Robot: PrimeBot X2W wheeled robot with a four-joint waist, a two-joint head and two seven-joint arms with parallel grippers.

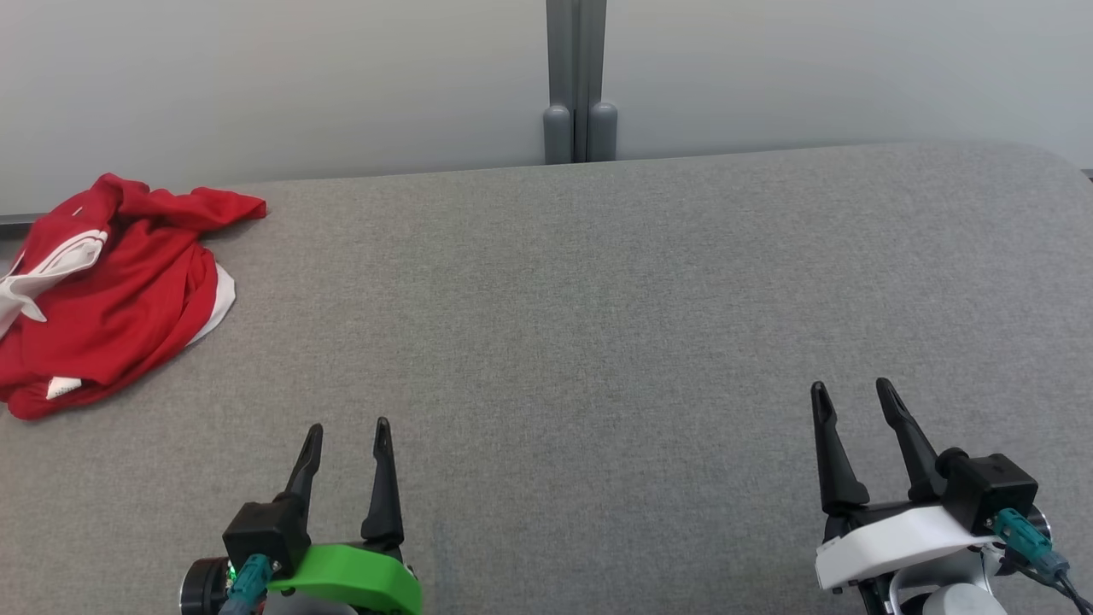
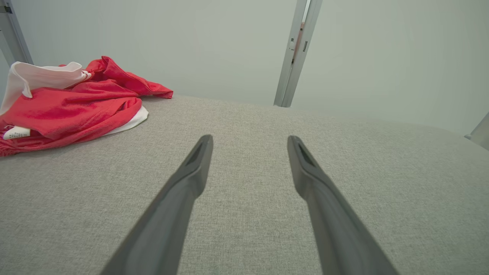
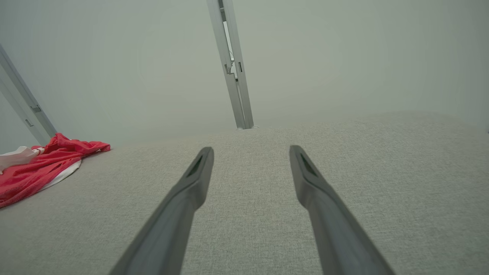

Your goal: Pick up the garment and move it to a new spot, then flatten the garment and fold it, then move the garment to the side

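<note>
The garment is a red shirt with white trim, lying crumpled at the far left of the grey fabric surface. It also appears in the left wrist view as the garment at upper left, and in the right wrist view as the garment at far left. My left gripper hovers near the front edge, open and empty, well to the right of and nearer than the garment. My right gripper sits at the lower right, open and empty, far from the garment.
A pale wall runs behind the surface, with a grey vertical post at its middle. The surface's back edge runs just behind the garment. A second post stands behind the garment in the left wrist view.
</note>
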